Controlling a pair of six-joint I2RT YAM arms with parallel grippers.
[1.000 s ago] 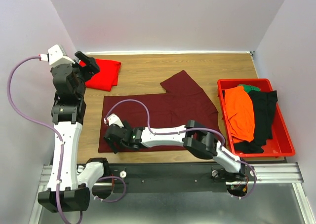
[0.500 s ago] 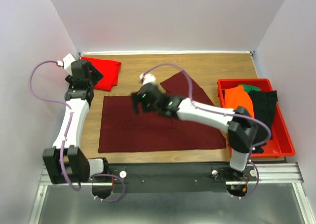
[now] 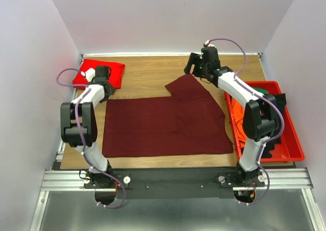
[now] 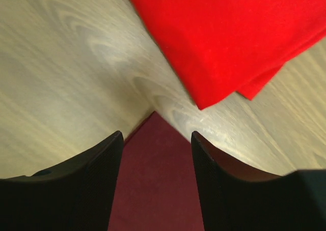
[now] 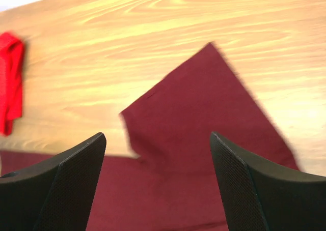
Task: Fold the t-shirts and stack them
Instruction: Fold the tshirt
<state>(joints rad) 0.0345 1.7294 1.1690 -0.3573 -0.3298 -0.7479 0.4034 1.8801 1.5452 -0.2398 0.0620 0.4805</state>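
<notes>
A red plastic bin (image 3: 297, 144) at the right edge holds crumpled orange cloth (image 3: 247, 116), black cloth (image 3: 272, 119) and a bit of green cloth (image 3: 260, 90). The maroon t-shirt (image 3: 163, 126) lies flat and smooth mid-frame on the wood-grain table (image 3: 147, 73), one sleeve pointing up. The red t-shirt (image 3: 116, 73) sits folded at upper left. The left gripper (image 4: 156, 134), jaws spread, hangs over the maroon corner. The right gripper (image 5: 157, 136), jaws wide, hangs over the sleeve.

One maroon t-shirt (image 3: 163, 126), one red t-shirt (image 3: 116, 70), one bin (image 3: 293, 139)

No legible text anywhere, as far as visible.
</notes>
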